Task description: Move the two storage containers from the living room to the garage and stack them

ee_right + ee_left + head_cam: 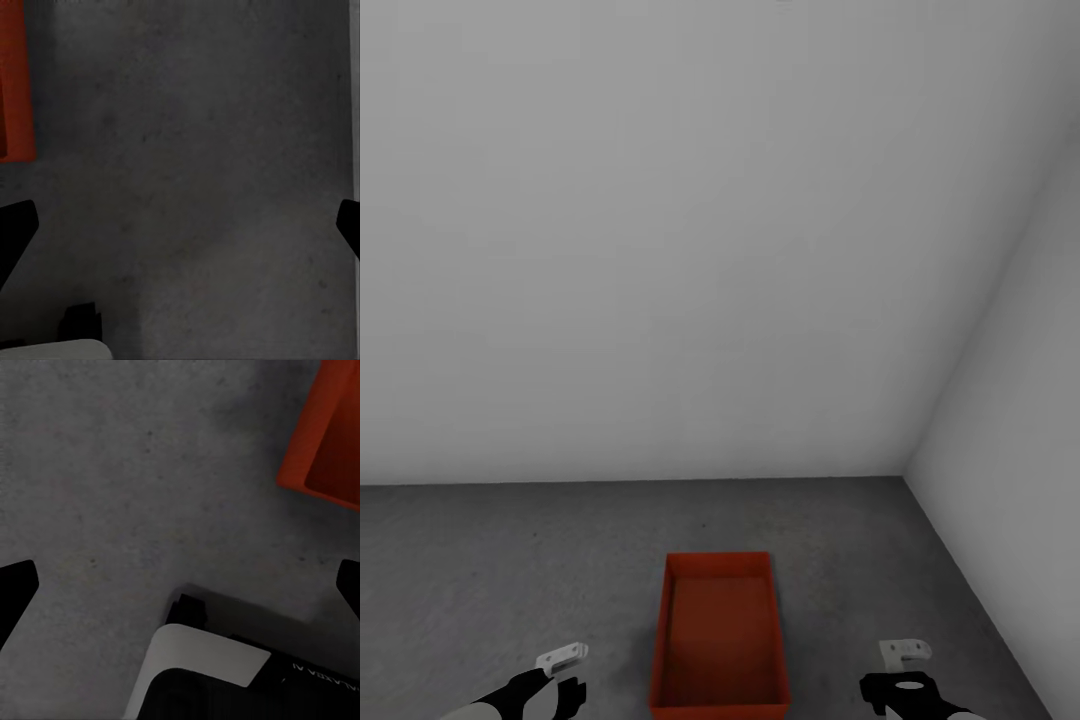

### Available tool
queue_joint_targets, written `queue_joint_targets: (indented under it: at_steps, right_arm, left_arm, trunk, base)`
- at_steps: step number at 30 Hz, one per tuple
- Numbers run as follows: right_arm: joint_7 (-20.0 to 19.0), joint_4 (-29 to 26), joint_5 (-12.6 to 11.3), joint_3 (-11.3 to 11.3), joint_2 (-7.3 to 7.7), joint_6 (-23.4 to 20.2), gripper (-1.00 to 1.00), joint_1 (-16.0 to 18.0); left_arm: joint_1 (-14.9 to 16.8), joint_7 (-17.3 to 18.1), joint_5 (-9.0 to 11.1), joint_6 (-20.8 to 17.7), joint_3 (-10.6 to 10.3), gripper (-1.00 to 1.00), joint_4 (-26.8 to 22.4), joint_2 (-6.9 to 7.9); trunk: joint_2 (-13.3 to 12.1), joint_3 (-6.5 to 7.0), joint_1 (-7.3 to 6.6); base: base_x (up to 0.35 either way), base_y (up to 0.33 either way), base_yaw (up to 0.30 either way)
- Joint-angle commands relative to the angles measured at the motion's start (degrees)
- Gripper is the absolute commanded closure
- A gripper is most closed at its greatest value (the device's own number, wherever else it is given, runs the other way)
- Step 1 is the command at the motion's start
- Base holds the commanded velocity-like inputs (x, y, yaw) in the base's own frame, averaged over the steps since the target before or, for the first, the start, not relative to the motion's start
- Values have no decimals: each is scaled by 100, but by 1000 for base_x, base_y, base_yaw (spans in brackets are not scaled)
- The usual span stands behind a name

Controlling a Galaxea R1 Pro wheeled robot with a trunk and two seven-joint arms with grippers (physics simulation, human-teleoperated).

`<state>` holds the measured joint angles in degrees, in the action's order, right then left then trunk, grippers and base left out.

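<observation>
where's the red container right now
In the head view the storage container sits on the dark concrete floor, low and centre, between the left gripper and the right gripper, just short of the grey-white wall.

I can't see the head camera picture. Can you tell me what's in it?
A red-orange storage container sits empty on the dark grey concrete floor, near a corner of plain grey-white walls. The robot's left gripper and right gripper hang on either side of it, not touching it and holding nothing.
</observation>
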<state>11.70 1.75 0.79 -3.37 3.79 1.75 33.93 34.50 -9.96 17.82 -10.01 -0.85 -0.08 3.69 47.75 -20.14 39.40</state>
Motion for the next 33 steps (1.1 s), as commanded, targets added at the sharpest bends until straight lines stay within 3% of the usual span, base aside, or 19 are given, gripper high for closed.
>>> queue_joint_targets:
  at_steps: [1, 11, 24, 28, 33]
  right_arm:
    - [17, 19, 9, -32, 1, 18, -100, 9]
    - [17, 19, 9, -32, 7, 19, -100, 9]
    - [17, 19, 1, -32, -12, -4, -100, 2]
    - [15, 19, 0, -32, -22, -6, -100, -244]
    - [9, 19, -37, -26, -22, 13, -100, -852]
  left_arm:
    - [4, -15, 31, -19, -11, -100, -1, 0]
    - [4, -41, 46, -44, -11, -100, -1, 0]
    - [4, -98, 50, -45, -11, -100, 1, 13]
    - [2, -92, 45, -43, -12, -100, 2, 8]
    - [-35, -66, 40, -37, -12, -100, 1, -6]
  trunk:
    - [-37, 12, -22]
    - [-37, 12, -22]
    - [-37, 12, -22]
    - [-37, 12, -22]
    - [-37, 17, -22]
  base:
    - [0, 0, 0]
    - [-16, 0, 0]
    - [-311, 0, 0]
    - [-342, 0, 0]
    - [-343, 0, 0]
